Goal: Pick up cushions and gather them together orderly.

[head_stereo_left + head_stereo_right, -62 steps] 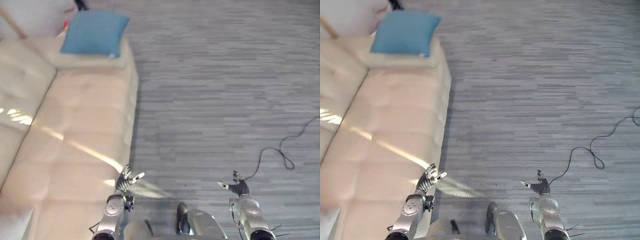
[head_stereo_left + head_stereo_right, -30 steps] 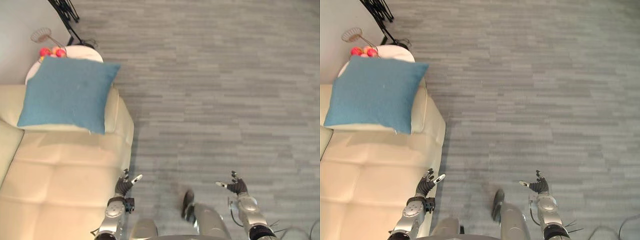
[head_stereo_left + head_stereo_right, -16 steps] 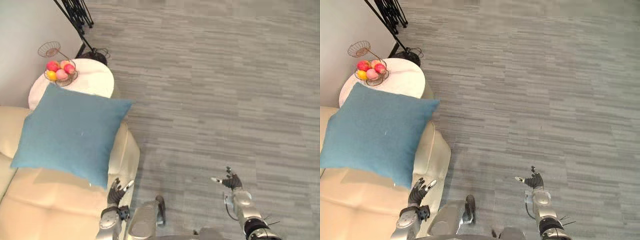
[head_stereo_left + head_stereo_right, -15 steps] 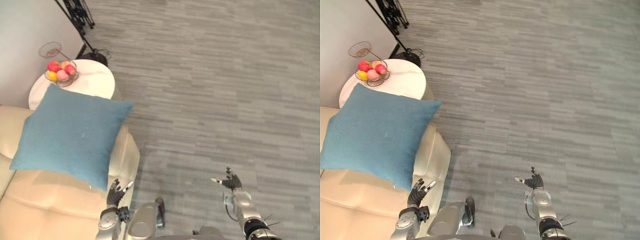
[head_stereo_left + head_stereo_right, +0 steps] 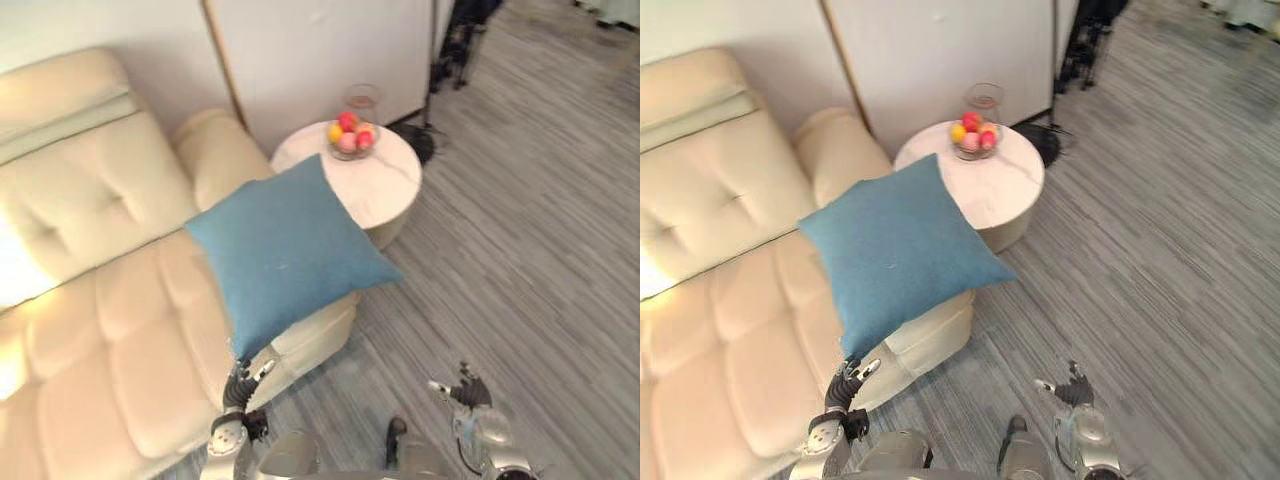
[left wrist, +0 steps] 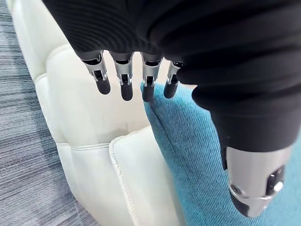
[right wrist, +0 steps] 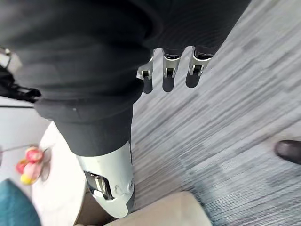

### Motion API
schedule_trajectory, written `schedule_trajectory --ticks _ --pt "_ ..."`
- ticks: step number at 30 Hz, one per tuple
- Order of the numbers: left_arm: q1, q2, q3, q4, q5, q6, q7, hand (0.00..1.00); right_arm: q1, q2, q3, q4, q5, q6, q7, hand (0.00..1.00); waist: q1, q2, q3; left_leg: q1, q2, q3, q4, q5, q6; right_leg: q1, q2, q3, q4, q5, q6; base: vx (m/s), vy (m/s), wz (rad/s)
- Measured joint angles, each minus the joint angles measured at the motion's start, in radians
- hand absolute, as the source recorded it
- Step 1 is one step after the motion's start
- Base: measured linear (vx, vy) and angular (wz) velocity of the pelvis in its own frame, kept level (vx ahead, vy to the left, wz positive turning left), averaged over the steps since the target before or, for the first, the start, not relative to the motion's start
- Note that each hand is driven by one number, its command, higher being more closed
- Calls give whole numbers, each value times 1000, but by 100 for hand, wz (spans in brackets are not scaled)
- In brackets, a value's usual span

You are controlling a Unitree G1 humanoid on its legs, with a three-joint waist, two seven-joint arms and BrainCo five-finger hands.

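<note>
Sofa [image 5: 90, 200]: cream, tufted leather, takes up the left half of the frame, back cushions at upper left, seat running down to bottom left. Floor [image 5: 520, 250]: grey planks, right side and bottom.

Cushion [image 5: 285, 250]: teal-blue, square, plump, plain woven cloth w/ a seamed edge, no pattern. It lies at frame ctr on the sofa's right end, over seat and arm, turned like a diamond. Its right corner hangs out past the sofa over the floor; its top corner reaches up toward the surface.

Surface [image 5: 385, 185]: round, white, marbled top, upper ctr, just beside the sofa arm. On it a wire bowl [image 5: 350, 135] w/ red, pink and yellow fruit.

Left hand [image 5: 245, 380]: bottom, left of ctr, just below the cushion's lowest corner, by the sofa's front edge. Fingers [image 6: 123, 77] straight and spread, thumb apart, holding nothing; wrist view puts the fingertips right by the cushion's seam and the sofa leather, contact can't be told.

Right hand [image 5: 465, 392]: bottom right, over bare floor, well apart from the cushion. Fingers [image 7: 169, 70] straight, thumb out, nothing in it.
</note>
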State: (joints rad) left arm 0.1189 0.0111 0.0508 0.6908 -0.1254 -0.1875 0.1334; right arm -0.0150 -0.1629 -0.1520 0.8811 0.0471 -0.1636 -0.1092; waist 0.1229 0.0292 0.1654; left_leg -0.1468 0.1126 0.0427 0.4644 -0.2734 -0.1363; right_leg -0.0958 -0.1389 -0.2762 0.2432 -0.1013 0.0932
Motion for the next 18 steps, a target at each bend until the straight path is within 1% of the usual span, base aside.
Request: schedule_trajectory --ticks 1,2,3,4,7,8,9,10,11,12,13,14,15,16,17,18 --pt "-1 1 -16 0 0 0 -2 0 0 -7 -6 0 8 -3 0 0 -6 3 -5 1 30 159 -47 28 49 22 -13 -52 -13 0 0 61 -82 134" --pt "0 2 -20 1 0 0 -2 0 0 -11 -15 0 22 -6 -1 0 -13 1 -7 0 30 218 -67 44 80 28 -21 -72 -20 -1 1 45 -16 136" --pt "-5 12 -21 4 1 -2 -2 0 -1 -12 -33 0 33 -6 -1 0 -27 0 -14 -6 21 287 -94 70 112 35 -40 -114 -37 0 3 28 29 112" --pt "-7 29 -21 7 1 -6 -2 0 -2 -2 -34 5 35 -6 0 0 -26 -11 -13 -20 19 314 -103 74 118 40 -44 -143 -55 6 12 19 46 93" --pt "2 80 -21 36 1 -5 -1 0 -15 28 -34 44 42 -4 0 0 -25 -33 -17 -24 5 302 -101 76 121 64 -48 -162 -82 16 19 9 40 31" --pt "4 84 -21 43 1 -5 -1 0 -15 28 -34 49 42 -3 0 0 -24 -34 -17 -18 0 300 -103 76 121 67 -52 -162 -77 16 19 9 37 13" --pt "14 87 -21 51 1 -5 0 0 -15 27 -36 53 42 -3 -1 0 -29 -35 -17 1 -16 298 -123 82 130 65 -66 -161 -41 8 25 -5 28 9" --pt "18 88 -20 53 1 -6 0 0 -15 24 -36 56 42 -3 -1 0 -33 -35 -17 24 -34 298 -151 84 137 52 -91 -159 16 -7 29 -43 80 14" --pt "21 87 -25 55 1 -6 -1 0 -11 21 -36 57 41 -3 -1 0 -38 -37 -16 41 -54 295 -184 78 147 28 -121 -153 103 -27 32 -70 81 29" --pt "21 91 -41 57 2 -5 -1 0 -12 19 -37 57 39 -2 0 0 -56 -41 -13 57 -74 277 -193 54 167 -22 -169 -123 256 -39 37 -91 96 47" --pt "21 98 -52 57 3 -5 -3 0 0 20 -37 55 38 -2 -1 0 -67 -49 -13 70 -92 257 -192 50 173 -67 -199 -76 377 -27 19 -20 60 77" --pt "17 116 -63 56 3 -6 -2 0 26 25 -37 55 38 0 -1 0 -87 -69 -9 100 -108 221 -183 40 185 -132 -204 40 530 8 -15 11 43 64" --pt "19 121 -62 56 4 -6 -2 0 32 28 -37 55 39 0 -1 0 -89 -69 -8 102 -110 216 -179 38 187 -144 -198 65 548 -4 -9 87 18 68" --pt "20 130 -59 56 8 -5 -1 0 47 33 -37 55 39 2 -1 0 -103 -76 -11 100 -107 191 -161 28 197 -169 -163 131 576 -68 4 91 -38 55" --pt "16 136 -56 56 11 -5 0 0 49 31 -38 55 40 9 -1 0 -111 -83 -13 99 -99 171 -146 23 201 -186 -120 170 551 -115 5 135 -76 54" --pt "13 138 -57 56 11 -5 0 0 49 29 -41 54 40 11 -2 0 -111 -83 -13 100 -92 165 -140 19 200 -194 -96 179 521 -127 3 133 -106 37"
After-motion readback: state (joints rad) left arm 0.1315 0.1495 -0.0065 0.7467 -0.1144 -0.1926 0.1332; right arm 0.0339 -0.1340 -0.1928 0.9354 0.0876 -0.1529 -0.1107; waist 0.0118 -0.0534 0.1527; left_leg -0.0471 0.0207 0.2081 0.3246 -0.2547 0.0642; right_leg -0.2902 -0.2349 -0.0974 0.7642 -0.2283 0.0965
